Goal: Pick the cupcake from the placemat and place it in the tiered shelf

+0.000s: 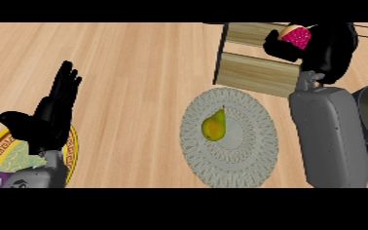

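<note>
My right hand (327, 44) is at the upper right, curled round the cupcake (296, 36), whose pink wrapper and pale top show between the fingers. It holds the cupcake over the tiered shelf (255, 70), a dark frame with two wooden boards. Below the shelf lies the round pale woven placemat (237, 161). My left hand (54, 109) rests open at the left edge, fingers pointing up.
A yellow-green pear (214, 124) lies on the placemat's left half. A plate (70, 151) with a yellow patterned rim sits at the lower left, partly hidden by my left forearm. The wooden counter (129, 68) stretches between the two arms.
</note>
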Action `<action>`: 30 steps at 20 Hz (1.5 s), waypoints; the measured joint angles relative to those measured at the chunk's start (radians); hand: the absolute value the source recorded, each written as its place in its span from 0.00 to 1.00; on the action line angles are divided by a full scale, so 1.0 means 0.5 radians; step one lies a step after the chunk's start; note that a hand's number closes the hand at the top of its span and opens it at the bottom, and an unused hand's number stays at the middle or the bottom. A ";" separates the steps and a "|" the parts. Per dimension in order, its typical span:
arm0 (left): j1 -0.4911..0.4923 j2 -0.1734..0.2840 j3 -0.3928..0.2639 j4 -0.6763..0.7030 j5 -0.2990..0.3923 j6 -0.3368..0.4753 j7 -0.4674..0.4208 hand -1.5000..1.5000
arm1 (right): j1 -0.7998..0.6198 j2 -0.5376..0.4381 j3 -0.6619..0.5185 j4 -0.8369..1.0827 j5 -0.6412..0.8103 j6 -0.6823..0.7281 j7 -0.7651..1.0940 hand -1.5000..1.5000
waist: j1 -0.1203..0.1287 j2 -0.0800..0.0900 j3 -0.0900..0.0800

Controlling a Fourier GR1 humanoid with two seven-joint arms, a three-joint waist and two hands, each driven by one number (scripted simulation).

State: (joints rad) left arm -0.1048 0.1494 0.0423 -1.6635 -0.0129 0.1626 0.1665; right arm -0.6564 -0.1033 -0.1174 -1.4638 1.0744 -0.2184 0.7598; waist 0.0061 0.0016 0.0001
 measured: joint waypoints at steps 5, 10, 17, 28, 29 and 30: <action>0.042 -0.001 0.008 -0.054 0.005 -0.022 0.004 0.50 | -0.108 -0.052 -0.095 0.351 -0.058 -0.197 -0.155 1.00 | 0.010 0.002 0.000; 0.065 0.016 0.018 -0.106 -0.001 -0.039 0.043 0.50 | -0.202 -0.055 -0.231 0.633 -0.236 -0.385 -0.291 0.00 | 0.014 0.003 0.001; 0.031 -0.002 0.047 -0.010 -0.009 -0.054 -0.018 0.50 | -0.282 -0.098 -0.293 0.847 -0.485 -0.438 -0.521 0.00 | 0.002 -0.010 -0.005; 0.049 0.005 0.093 -0.023 0.013 -0.084 -0.017 0.50 | -0.242 -0.167 -0.375 0.548 -0.781 -0.484 -0.638 0.00 | -0.017 -0.007 0.001; 0.044 -0.005 0.086 -0.032 -0.001 -0.067 -0.005 0.50 | -0.209 -0.178 -0.382 0.471 -0.786 -0.482 -0.601 0.00 | -0.021 -0.009 0.000; 0.032 -0.008 0.086 -0.046 -0.002 -0.061 0.015 0.50 | -0.185 -0.191 -0.389 0.397 -0.783 -0.480 -0.547 0.00 | -0.024 -0.010 0.000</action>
State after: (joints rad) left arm -0.0886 0.1456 0.0852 -1.6866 -0.0137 0.1324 0.1739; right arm -0.7491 -0.1988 -0.3117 -1.2654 0.6831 -0.4584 0.4864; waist -0.0058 -0.0035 0.0002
